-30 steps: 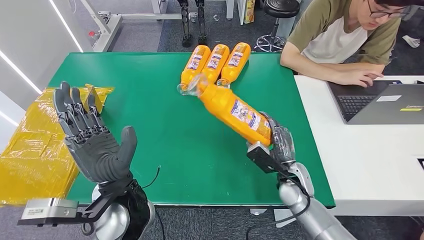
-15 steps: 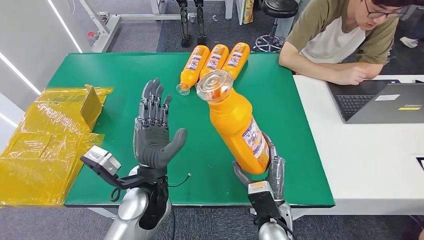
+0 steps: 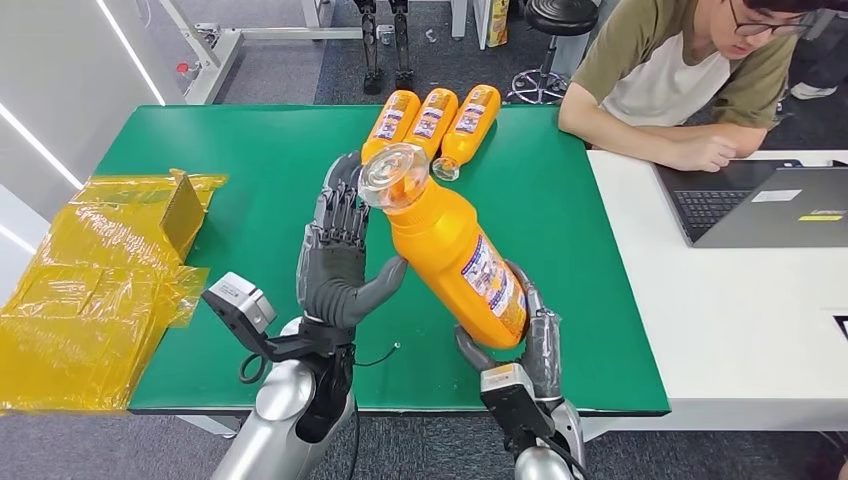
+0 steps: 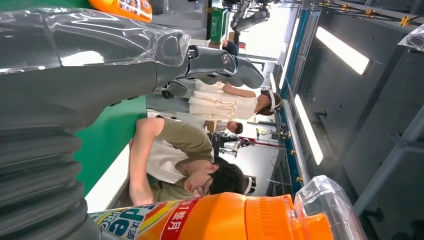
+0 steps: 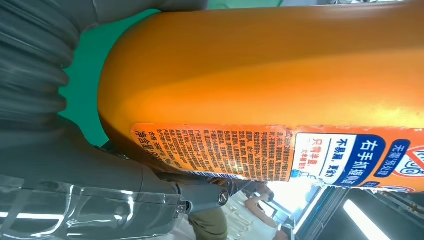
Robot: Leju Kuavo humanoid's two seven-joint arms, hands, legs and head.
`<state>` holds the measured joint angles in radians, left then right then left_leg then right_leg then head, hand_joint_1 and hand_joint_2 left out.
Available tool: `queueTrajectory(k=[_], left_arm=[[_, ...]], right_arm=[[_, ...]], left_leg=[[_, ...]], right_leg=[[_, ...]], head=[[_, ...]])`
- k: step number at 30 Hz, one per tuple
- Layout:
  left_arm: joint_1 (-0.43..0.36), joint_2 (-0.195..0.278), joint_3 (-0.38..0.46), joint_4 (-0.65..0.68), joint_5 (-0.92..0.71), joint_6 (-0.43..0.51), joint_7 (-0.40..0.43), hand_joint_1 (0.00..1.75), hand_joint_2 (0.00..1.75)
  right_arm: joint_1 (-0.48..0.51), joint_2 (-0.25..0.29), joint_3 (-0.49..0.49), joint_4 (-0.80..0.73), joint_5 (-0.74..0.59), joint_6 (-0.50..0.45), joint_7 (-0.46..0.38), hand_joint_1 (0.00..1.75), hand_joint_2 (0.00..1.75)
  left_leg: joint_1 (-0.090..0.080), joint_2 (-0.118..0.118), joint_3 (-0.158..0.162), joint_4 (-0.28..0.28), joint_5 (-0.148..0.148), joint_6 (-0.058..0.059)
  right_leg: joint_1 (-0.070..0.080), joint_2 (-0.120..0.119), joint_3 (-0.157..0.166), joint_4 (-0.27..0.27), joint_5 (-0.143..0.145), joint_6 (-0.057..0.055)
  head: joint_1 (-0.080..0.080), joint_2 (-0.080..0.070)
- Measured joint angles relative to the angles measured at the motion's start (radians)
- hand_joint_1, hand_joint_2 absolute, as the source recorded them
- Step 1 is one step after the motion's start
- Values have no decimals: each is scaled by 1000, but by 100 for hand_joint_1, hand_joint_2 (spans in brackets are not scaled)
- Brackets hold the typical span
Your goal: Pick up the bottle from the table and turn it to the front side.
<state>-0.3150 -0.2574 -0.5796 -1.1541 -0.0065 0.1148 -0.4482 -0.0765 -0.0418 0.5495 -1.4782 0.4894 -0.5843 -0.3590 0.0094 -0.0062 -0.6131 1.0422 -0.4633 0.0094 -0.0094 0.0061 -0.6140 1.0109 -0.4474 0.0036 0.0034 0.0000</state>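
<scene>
The green table runs wide in the head view; its near edge lies at 6 o'clock just under both wrists, and its right edge butts a white desk at 3 o'clock. Bare green spreads from 9 to 11 o'clock, with more open cloth between the raised bottle and the right edge.

Three orange bottles lie side by side at 12 o'clock near the far edge, caps toward the robot; the held bottle's clear cap sits just before them in the picture. Yellow plastic wrapping heaps over the left edge at 9 o'clock. A person leans on the desk at 1 to 2 o'clock, forearms resting there, beside a laptop at 3 o'clock.

The right hand rises from 6 o'clock and grips the bottle by its base, fingers clamped round the lower body. The bottle stands off the table, tilted with its clear cap toward 11 o'clock and its label facing right. The left hand stands upright at 7 o'clock, palm toward the bottle, fingers straight and apart, thumb reaching out to the bottle's side, where it looks to touch
</scene>
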Motion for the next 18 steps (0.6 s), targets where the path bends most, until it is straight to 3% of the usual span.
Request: queueTrajectory(k=[8,18], left_arm=[[-17,3,0,1,8,-2,8,0,175],[-20,3,0,1,8,1,12,0,175]], right_arm=[[7,-40,5,-1,107,133,121,175,175],[-7,-68,3,0,147,210,140,175,175]], left_leg=[[0,0,0,0,0,0],[0,0,0,0,0,0]], right_leg=[[0,0,0,0,0,0],[0,0,0,0,0,0]], head=[[0,0],[0,0]])
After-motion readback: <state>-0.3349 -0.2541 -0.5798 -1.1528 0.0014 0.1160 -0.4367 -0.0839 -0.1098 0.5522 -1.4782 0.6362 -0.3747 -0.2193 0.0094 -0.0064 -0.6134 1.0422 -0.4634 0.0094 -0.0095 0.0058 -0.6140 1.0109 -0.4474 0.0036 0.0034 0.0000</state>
